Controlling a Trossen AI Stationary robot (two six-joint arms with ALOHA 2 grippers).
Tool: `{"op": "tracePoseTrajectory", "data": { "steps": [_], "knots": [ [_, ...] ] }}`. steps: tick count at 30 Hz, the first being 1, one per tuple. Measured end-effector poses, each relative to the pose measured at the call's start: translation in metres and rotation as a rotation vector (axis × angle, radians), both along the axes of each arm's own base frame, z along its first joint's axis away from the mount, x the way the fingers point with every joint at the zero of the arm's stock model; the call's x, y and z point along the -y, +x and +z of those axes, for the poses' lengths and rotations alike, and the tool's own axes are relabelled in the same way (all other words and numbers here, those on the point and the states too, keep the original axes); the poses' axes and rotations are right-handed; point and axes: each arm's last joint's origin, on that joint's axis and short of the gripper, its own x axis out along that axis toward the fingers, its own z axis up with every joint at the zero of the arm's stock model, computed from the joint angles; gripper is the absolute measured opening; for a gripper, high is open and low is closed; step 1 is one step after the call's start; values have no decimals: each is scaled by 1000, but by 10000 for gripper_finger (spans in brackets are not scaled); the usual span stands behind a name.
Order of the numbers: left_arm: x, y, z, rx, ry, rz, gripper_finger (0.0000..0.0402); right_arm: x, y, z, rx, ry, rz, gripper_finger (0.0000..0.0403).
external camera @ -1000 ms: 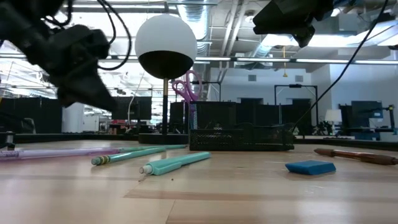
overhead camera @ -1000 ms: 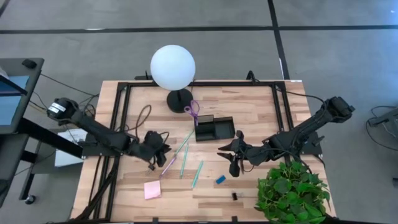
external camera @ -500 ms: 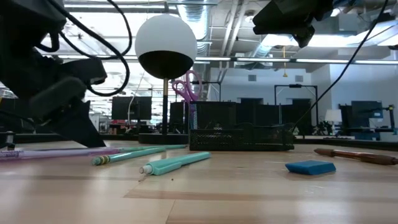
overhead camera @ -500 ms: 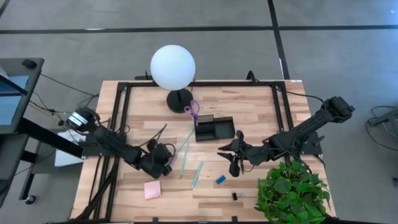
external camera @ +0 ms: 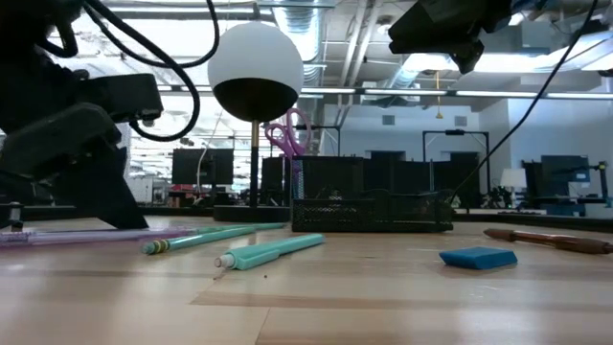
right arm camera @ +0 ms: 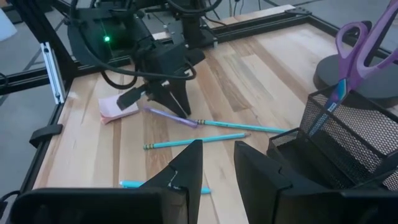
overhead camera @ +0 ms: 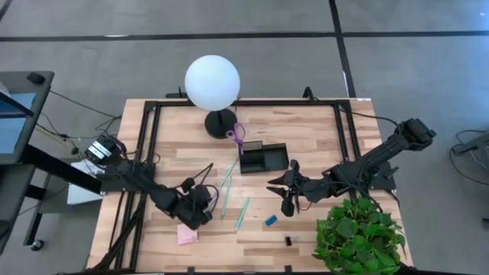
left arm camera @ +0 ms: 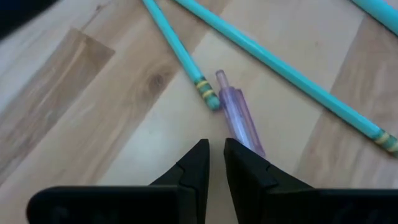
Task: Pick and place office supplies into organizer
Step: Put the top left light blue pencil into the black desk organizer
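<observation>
Left claw (left arm camera: 213, 151) is pointing down at the table (overhead camera: 306, 126), with its fingers (left arm camera: 193, 167) standing nearly together, a thin slit showing between the tips. The purple pen (left arm camera: 239, 118) is lying on the wood directly ahead of the tips; whether the tips are pinching it cannot be told, since the pen's near end is running under the right-hand finger in the left wrist view. In the high view this claw (overhead camera: 200, 211) is sitting near the table's front left area, just beside the pink sticky-note pad (overhead camera: 186, 234).

Right claw (right arm camera: 217, 155) is hovering above the table right of centre (overhead camera: 289, 191), with its fingers standing slightly apart and nothing between them.

Two teal pens (overhead camera: 227, 189) are lying close to the purple pen, one of them with its banded end almost touching the purple pen's tip (left arm camera: 205, 93). A third teal pen (overhead camera: 242, 213) is lying nearer the front edge. The blue eraser (overhead camera: 270, 221) is resting on the wood to the right of that pen, and a small black clip (overhead camera: 289, 241) is lying near the front edge beyond it. A dark brown pen (external camera: 551, 240) is lying at the right in the low view.

The organizer (overhead camera: 263, 158) is sitting behind the table's centre, with the purple-handled scissors (overhead camera: 237, 136) standing upright in its left-hand compartment. The white globe lamp (overhead camera: 212, 82) is standing behind it, and the green plant (overhead camera: 359, 237) is occupying the front right corner.
</observation>
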Motion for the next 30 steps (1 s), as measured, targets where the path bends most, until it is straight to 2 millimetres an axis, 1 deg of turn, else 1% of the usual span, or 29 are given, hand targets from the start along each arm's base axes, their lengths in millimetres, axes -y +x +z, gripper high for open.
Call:
{"op": "tracePoseTrajectory", "data": {
  "steps": [11, 17, 21, 26, 30],
  "knots": [
    [-2, 5, 1, 43, 17, 31, 47, 0, 0, 0, 0, 0, 0, 88],
    [5, 15, -13, 82, 52, -19, 47, 0, 0, 0, -3, -2, 0, 88],
    [3, 14, -14, 107, 56, 53, 47, 0, 0, 0, -4, -2, 0, 88],
    [2, 13, -14, 112, 57, 67, 47, 0, 0, 0, -4, -2, 0, 88],
    [0, 12, -16, 114, 73, 110, 47, 0, 0, 0, -4, -2, 0, 88]
  ]
}}
